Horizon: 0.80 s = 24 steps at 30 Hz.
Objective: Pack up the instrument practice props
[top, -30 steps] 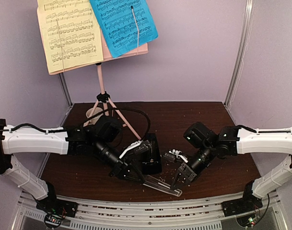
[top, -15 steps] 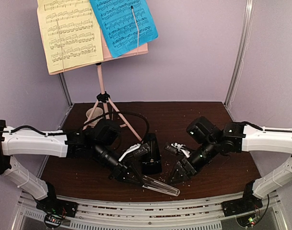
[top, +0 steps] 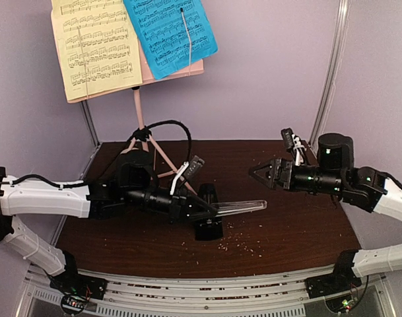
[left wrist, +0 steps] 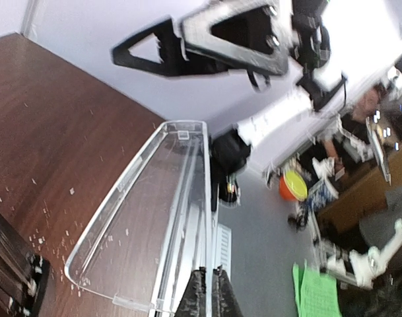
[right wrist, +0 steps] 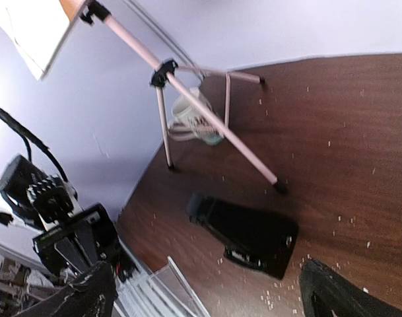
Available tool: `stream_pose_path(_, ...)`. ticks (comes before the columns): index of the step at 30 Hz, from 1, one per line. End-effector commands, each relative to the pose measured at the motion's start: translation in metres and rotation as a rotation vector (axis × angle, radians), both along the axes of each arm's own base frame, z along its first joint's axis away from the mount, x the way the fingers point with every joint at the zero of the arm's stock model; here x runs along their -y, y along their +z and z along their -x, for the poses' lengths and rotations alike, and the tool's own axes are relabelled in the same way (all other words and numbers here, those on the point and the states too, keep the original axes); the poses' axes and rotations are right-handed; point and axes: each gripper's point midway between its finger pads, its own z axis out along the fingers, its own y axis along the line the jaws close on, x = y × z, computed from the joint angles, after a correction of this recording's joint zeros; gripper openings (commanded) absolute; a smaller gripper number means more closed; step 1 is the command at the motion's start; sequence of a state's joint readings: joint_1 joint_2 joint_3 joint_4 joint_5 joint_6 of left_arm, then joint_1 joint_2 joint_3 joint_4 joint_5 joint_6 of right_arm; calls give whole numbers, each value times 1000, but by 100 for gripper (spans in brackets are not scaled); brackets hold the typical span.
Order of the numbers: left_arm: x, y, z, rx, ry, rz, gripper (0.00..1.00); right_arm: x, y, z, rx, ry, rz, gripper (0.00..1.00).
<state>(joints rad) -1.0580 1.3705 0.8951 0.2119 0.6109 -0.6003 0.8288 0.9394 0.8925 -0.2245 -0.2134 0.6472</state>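
My left gripper [top: 206, 210] is shut on one edge of the clear plastic cover [top: 239, 207] and holds it level above the table, pointing right. In the left wrist view its fingertips [left wrist: 199, 287] pinch the cover [left wrist: 148, 211] wall. The black metronome [top: 209, 226] stands on the table just below the held cover and shows dark in the right wrist view [right wrist: 250, 231]. My right gripper [top: 260, 170] hangs open and empty, raised at the right. The pink music stand [top: 140, 112] stands at the back left with a yellow page [top: 95, 49] and a blue page [top: 169, 33].
A beige mug [right wrist: 191, 115] sits between the stand's tripod legs [right wrist: 220, 132] by the back wall. Small pale crumbs lie scattered over the brown table [top: 286, 224]. Metal frame posts [top: 327, 72] rise at the back corners.
My right gripper has opened and pulled up and to the right, away from the cover's far end. My left gripper has swung the cover up off the table's front to a level pose.
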Motion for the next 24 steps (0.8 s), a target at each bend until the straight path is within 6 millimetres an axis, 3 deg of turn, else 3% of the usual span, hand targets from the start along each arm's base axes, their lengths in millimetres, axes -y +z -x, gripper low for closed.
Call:
stream_pose_path(1,11,70,-41,-34,191,253,0,22,62,-30,177,-231,-283,100)
stream_pose_path(7,8,88,-65,-169,318,381,0,35,71,-25,242,-258,-397,100)
stream_pose_path(12,-9,103,-71,-222,381,507,0,43,78,-14,253,-245,-547,100)
stream_pose_path(24,-13,115,-70,-220,376,572,0,-6,72,7,268,-113,-603,100)
